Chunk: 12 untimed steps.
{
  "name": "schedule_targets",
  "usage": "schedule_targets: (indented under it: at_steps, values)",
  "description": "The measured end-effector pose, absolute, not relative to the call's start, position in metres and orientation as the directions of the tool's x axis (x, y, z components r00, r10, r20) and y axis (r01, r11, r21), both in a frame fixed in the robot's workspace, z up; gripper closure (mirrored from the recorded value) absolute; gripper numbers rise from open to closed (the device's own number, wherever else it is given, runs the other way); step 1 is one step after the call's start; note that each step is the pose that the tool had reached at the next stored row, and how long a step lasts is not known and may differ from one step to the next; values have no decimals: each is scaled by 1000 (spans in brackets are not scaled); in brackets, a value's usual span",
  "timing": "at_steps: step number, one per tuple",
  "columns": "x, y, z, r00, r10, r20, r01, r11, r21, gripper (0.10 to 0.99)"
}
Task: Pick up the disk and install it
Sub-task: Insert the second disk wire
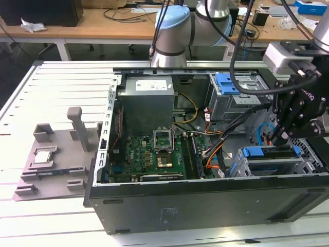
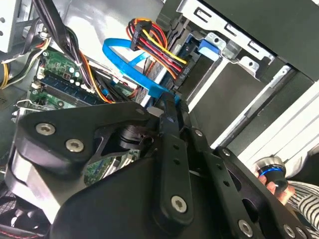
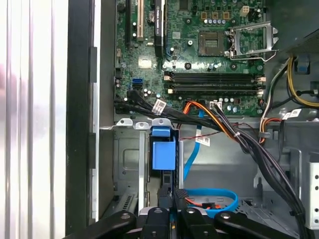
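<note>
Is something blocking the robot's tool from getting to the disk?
Nothing visible does. In the first wrist view the tool sits right at the blue-framed edge of the disk, which stands on edge in the metal drive bay. A blue cable loops beside them, not between them.

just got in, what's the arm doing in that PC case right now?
The arm's gripper is down inside the open computer case, at the drive cage near the exterior view's right. The disk, in its blue bracket, sits edge-up in that cage slot, and the gripper is right at its end in the first wrist view. Whether the fingers are clamped on it can't be told. The motherboard is exposed, and a grey fixture tray sits on the table outside the case.
</note>
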State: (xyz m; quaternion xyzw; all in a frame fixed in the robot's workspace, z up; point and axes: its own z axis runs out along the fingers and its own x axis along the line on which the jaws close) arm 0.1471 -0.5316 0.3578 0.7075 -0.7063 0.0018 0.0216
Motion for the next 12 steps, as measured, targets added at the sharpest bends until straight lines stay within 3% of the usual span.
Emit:
schedule_targets:
  at_steps: [12]
  values:
    - [146,-532,346,7,-999,33,-1000,-6,28,925]
